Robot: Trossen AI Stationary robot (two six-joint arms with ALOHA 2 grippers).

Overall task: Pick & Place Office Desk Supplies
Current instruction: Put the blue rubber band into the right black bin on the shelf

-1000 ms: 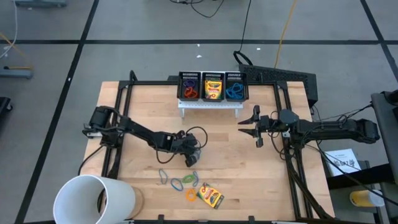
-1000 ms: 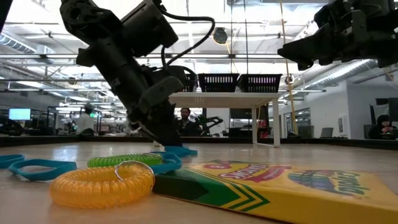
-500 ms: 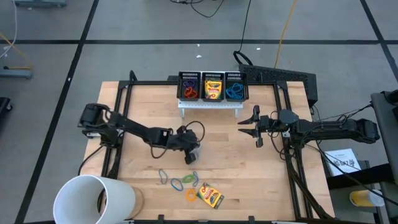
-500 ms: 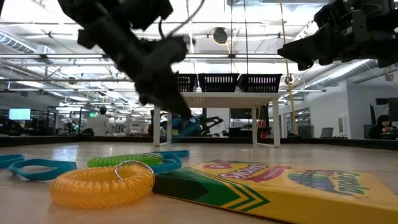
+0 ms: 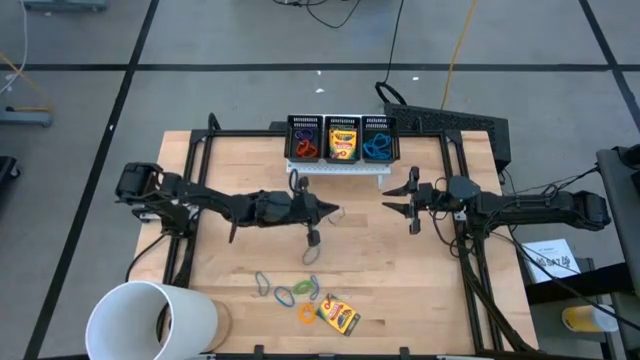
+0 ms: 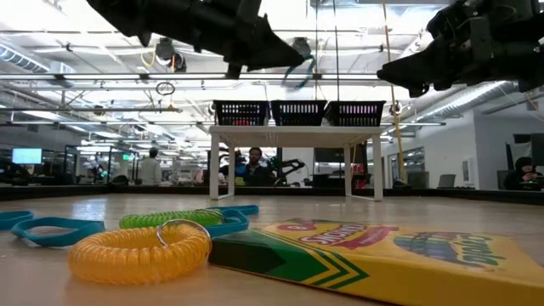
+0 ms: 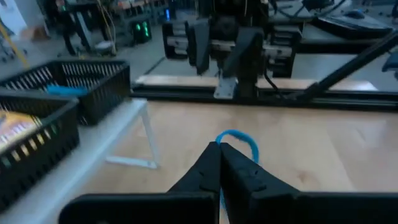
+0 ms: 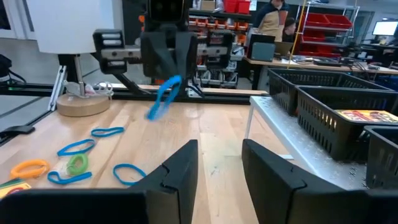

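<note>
Three black mesh bins [image 5: 340, 138] on a white stand; crayon box inside the middle one, "Crayola" partly legible on another crayon box [image 6: 382, 246] lying in front of the stand. Left gripper [image 5: 332, 211] clamped on a blue rubber band [image 7: 239, 140], raised before the stand. Right gripper [image 5: 397, 199] beside the stand, jaws spread, empty. Loose bands near the box: four blue, one green, one orange.

Overall light: bright, even, from overhead.
Low view: ceiling strip lights glare behind dark, silhouetted arms; near crayon box [image 6: 382, 255] soft.
Left wrist view: background blurred, mesh bins [image 7: 56, 118] smeared.
Table [image 5: 240, 160]: soft, faint shadows.
</note>
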